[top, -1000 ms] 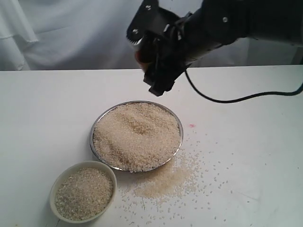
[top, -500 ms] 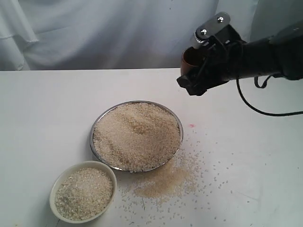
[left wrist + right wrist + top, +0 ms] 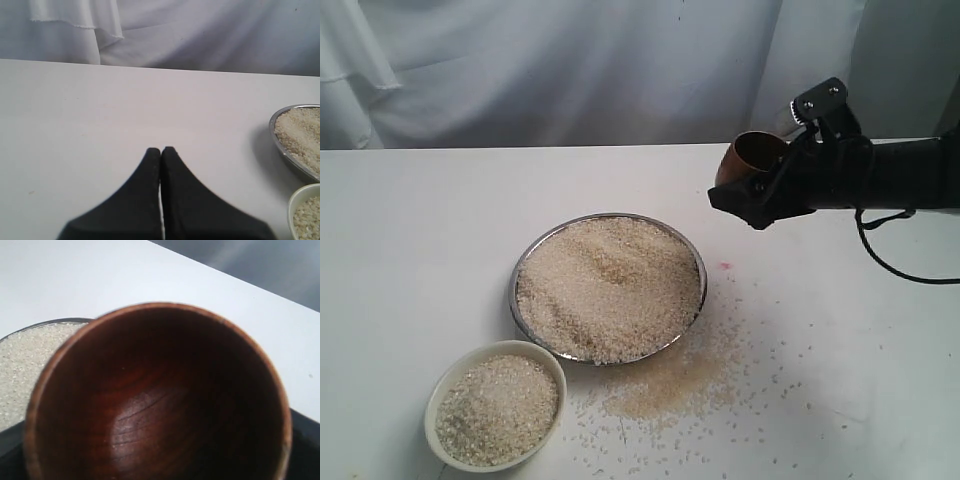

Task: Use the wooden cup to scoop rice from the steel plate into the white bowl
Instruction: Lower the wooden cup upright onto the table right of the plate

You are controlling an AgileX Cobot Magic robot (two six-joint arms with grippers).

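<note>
The steel plate (image 3: 513,283) sits mid-table, heaped with rice (image 3: 610,285). The white bowl (image 3: 433,400) stands at its front left, also holding rice (image 3: 498,408). My right gripper (image 3: 760,198) hangs above the table beyond the plate's far right rim, shut on the wooden cup (image 3: 745,158), which is tilted. The right wrist view looks straight into the cup (image 3: 160,400): its dark inside is empty, with the plate's rice (image 3: 30,365) behind it. My left gripper (image 3: 161,150) is shut on nothing above bare table, left of the plate (image 3: 274,134) and bowl (image 3: 292,205).
Spilled rice (image 3: 670,385) lies in a patch on the table at the plate's front right, with loose grains scattered further right. A black cable (image 3: 900,270) droops from the right arm. White cloth (image 3: 520,70) hangs behind the table.
My right arm has swung right and down with the cup, from above the plate's far rim to beside its far right. Plate, bowl and rice have not moved.
</note>
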